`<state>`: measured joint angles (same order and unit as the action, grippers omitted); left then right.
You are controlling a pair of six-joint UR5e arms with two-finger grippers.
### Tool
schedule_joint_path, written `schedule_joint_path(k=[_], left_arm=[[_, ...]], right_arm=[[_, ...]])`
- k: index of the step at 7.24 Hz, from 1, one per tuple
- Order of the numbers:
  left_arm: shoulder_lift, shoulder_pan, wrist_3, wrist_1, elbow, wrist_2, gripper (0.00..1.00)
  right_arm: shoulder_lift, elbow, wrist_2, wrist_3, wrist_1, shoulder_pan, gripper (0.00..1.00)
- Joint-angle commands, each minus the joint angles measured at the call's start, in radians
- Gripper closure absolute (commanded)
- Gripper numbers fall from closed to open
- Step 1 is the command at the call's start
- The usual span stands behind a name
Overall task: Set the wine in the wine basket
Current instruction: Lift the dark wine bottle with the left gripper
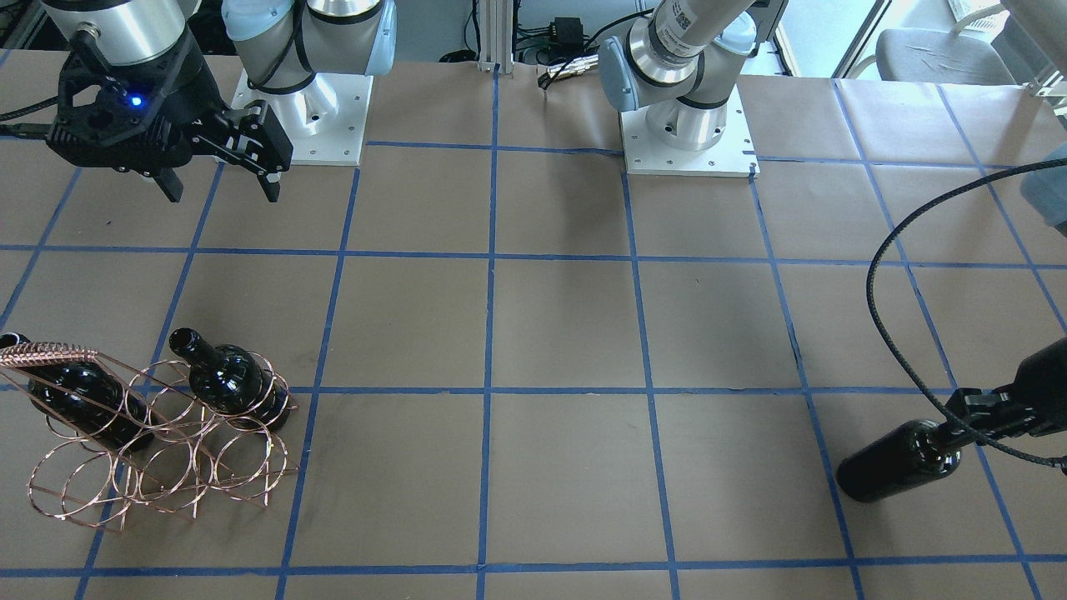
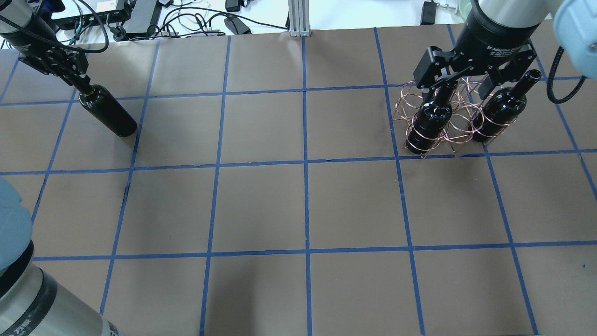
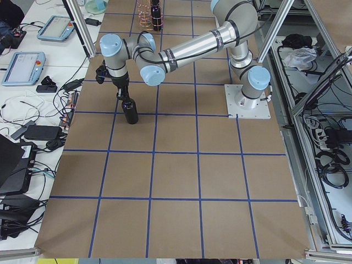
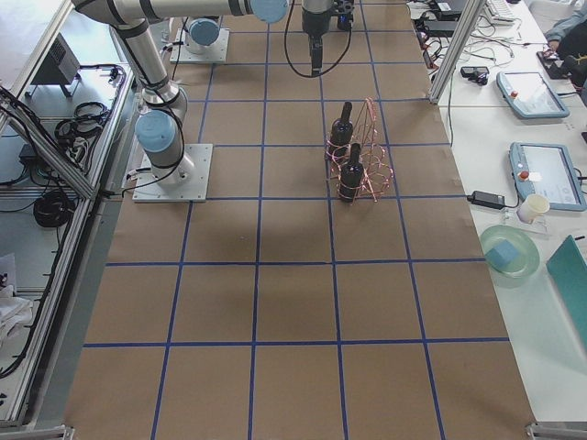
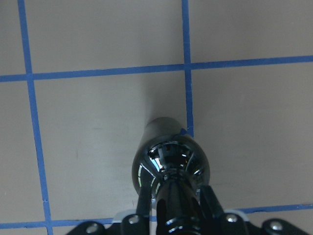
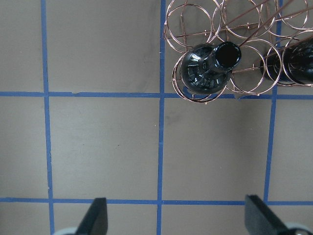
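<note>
The wine (image 2: 108, 115), a glossy near-black bottle, stands upright at the table's far left corner, also seen in the front view (image 1: 899, 463) and the side view (image 3: 131, 113). My left gripper (image 2: 83, 88) is closing around its neck; the left wrist view shows the fingers (image 5: 144, 196) on either side of the neck above the wine's shoulder (image 5: 168, 159). The copper wire wine basket (image 2: 459, 122) stands at the far right and holds two other dark bottles (image 2: 429, 122) (image 2: 496, 110). My right gripper (image 1: 223, 192) is open and empty, raised over the basket (image 6: 195, 19).
Brown paper with a blue tape grid covers the table (image 2: 303, 205). The arm bases (image 1: 688, 125) sit at the robot's side. A black cable (image 1: 884, 275) loops from the left arm. Tablets and a bowl lie on side benches (image 4: 541, 174).
</note>
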<state>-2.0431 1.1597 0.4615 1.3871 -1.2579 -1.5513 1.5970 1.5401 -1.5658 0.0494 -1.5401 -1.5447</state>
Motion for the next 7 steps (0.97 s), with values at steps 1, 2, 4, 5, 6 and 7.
schedule_joint_path(k=[1,2,4,5,6,7], left_arm=[[0.003,0.000,0.000,0.001,0.002,0.000,1.00],[0.014,0.000,0.000,0.001,0.002,-0.001,1.00],[0.052,0.008,-0.006,0.006,-0.001,0.000,1.00],[0.078,0.030,-0.032,0.030,-0.009,-0.003,1.00],[0.121,0.090,-0.125,0.050,-0.012,-0.003,1.00],[0.159,0.163,-0.209,0.070,-0.023,-0.006,1.00]], right_arm=[[0.000,0.000,0.000,0.000,0.000,0.000,0.00],[0.000,0.000,0.000,0.000,0.000,0.000,0.00],[0.000,0.000,-0.002,0.000,0.000,0.000,0.00],[0.000,0.000,-0.002,0.003,0.000,0.000,0.00],[0.000,0.000,-0.002,0.004,0.000,0.000,0.00],[-0.002,0.000,0.000,0.003,0.000,0.000,0.00]])
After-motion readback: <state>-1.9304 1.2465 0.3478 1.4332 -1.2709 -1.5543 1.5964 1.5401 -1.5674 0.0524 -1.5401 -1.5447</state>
